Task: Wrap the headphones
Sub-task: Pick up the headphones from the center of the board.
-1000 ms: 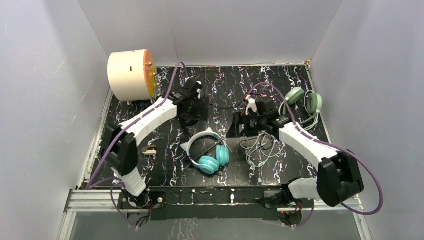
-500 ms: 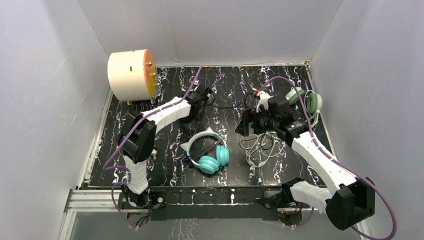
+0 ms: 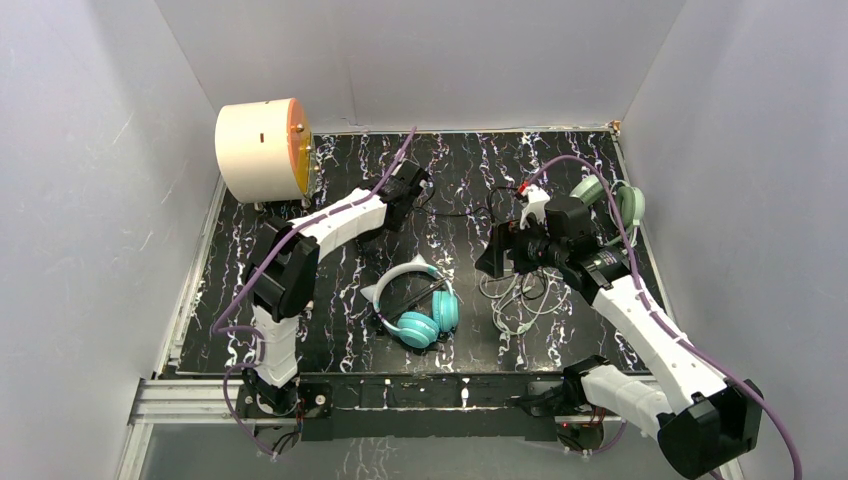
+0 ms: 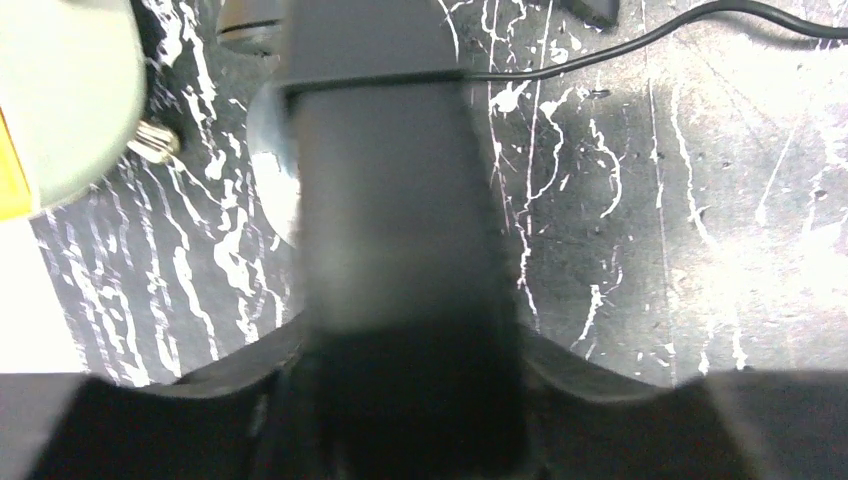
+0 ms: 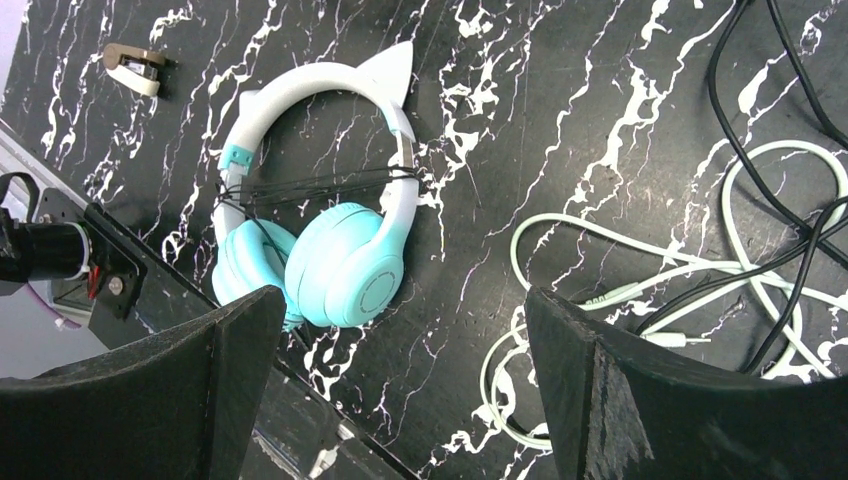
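A broad black headphones band (image 4: 390,200) fills the left wrist view, with a thin black cable (image 4: 640,45) running off to the right. My left gripper (image 4: 405,345) is shut on that band, just left of centre (image 3: 410,190); the arm hides most of the black headset. The teal headphones (image 3: 420,310) with the white cat-ear band (image 5: 300,95) lie at the near middle, a dark cord across the band. My right gripper (image 5: 400,395) hangs open above the table, right of the teal cups (image 5: 345,265). Sage-green headphones (image 3: 612,203) lie far right, their light cable (image 5: 640,260) in loose loops.
A cream drum with an orange face (image 3: 262,150) stands at the far left corner, close to my left gripper. A small tan clip (image 5: 135,68) lies left of the teal set. Black cable (image 5: 760,150) crosses the light loops. Grey walls ring the table.
My left arm has stretched further back, and its jaws have closed in on the black band. My right arm has shifted right, its jaws still open.
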Robot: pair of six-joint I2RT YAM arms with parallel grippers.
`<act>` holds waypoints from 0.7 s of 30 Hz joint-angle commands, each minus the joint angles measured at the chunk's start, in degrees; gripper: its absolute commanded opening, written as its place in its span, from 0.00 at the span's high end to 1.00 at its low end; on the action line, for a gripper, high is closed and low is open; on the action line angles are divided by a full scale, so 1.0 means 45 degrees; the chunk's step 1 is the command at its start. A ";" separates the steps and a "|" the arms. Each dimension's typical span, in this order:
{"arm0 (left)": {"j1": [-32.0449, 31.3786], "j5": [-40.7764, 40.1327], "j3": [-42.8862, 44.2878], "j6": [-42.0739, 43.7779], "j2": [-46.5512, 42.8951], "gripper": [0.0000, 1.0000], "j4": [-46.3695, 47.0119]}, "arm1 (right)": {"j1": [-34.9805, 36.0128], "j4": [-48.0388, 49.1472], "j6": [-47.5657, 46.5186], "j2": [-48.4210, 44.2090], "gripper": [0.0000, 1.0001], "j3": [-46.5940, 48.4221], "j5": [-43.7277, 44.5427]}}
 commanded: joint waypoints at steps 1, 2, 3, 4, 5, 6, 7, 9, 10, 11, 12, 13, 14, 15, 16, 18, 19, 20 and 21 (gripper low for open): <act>-0.0019 -0.0818 0.0694 0.0512 -0.0468 0.65 -0.0344 | 0.0019 -0.0128 -0.0029 -0.0081 0.01 0.0629 0.0126; -0.0021 -0.0746 0.0703 0.0522 -0.0710 0.76 -0.0361 | 0.0012 -0.0149 -0.0029 -0.0071 0.01 0.0677 0.0132; -0.0021 -0.0725 0.0692 0.0603 -0.0918 0.89 -0.0378 | 0.0021 -0.0208 -0.0019 -0.0060 0.01 0.0744 0.0165; -0.0021 -0.0708 0.0771 0.0641 -0.1069 0.95 -0.0470 | 0.0022 -0.0308 -0.0070 -0.0076 0.01 0.0835 0.0318; -0.0021 -0.0698 0.0903 0.0570 -0.1190 0.97 -0.0714 | 0.0022 -0.0423 -0.0139 -0.0078 0.01 0.0939 0.0415; -0.0021 -0.0670 0.1030 0.0517 -0.1357 0.98 -0.0920 | 0.0022 -0.0552 -0.0248 -0.0054 0.01 0.1057 0.0554; -0.0021 -0.0564 0.1092 0.0491 -0.1573 0.99 -0.1087 | 0.0013 -0.0700 -0.0379 -0.0034 0.01 0.1199 0.0723; -0.0021 -0.0384 0.1119 0.0439 -0.2140 1.00 -0.1209 | 0.0021 -0.1026 -0.0636 0.0030 0.01 0.1502 0.1005; -0.0011 -0.0299 0.1151 0.0447 -0.2437 1.00 -0.1249 | 0.0012 -0.1199 -0.0742 0.0077 0.01 0.1660 0.1063; -0.0010 -0.0134 0.1219 0.0433 -0.2765 1.00 -0.1314 | 0.0016 -0.1345 -0.0809 0.0127 0.01 0.1814 0.1089; 0.0007 0.0025 0.1279 0.0378 -0.3109 1.00 -0.1351 | 0.0022 -0.1495 -0.0842 0.0167 0.01 0.1943 0.1110; 0.0058 0.0326 0.1323 0.0329 -0.3457 1.00 -0.1366 | 0.0022 -0.1597 -0.0866 0.0172 0.01 0.2035 0.1088; 0.0165 0.0725 0.1375 0.0257 -0.3808 1.00 -0.1368 | 0.0022 -0.1632 -0.0886 0.0158 0.01 0.2115 0.1053; 0.0298 0.1253 0.1492 0.0119 -0.4118 1.00 -0.1451 | 0.0022 -0.1641 -0.0888 0.0137 0.01 0.2169 0.1003; 0.0485 0.1874 0.1655 -0.0067 -0.4411 1.00 -0.1620 | 0.0020 -0.1652 -0.0889 0.0134 0.02 0.2261 0.0933; 0.0945 0.3626 0.2011 -0.0607 -0.4993 1.00 -0.1918 | 0.0019 -0.1726 -0.0922 0.0172 0.01 0.2488 0.0768; 0.1288 0.4553 0.2067 -0.0905 -0.5360 1.00 -0.1910 | 0.0012 -0.1736 -0.1010 0.0229 0.01 0.2589 0.0642; 0.1444 0.5492 0.2064 -0.1237 -0.5733 1.00 -0.1829 | 0.0021 -0.1756 -0.1133 0.0327 0.01 0.2755 0.0522; 0.1853 0.6336 0.2064 -0.1543 -0.6219 1.00 -0.1757 | 0.0022 -0.1791 -0.1276 0.0410 0.01 0.2908 0.0458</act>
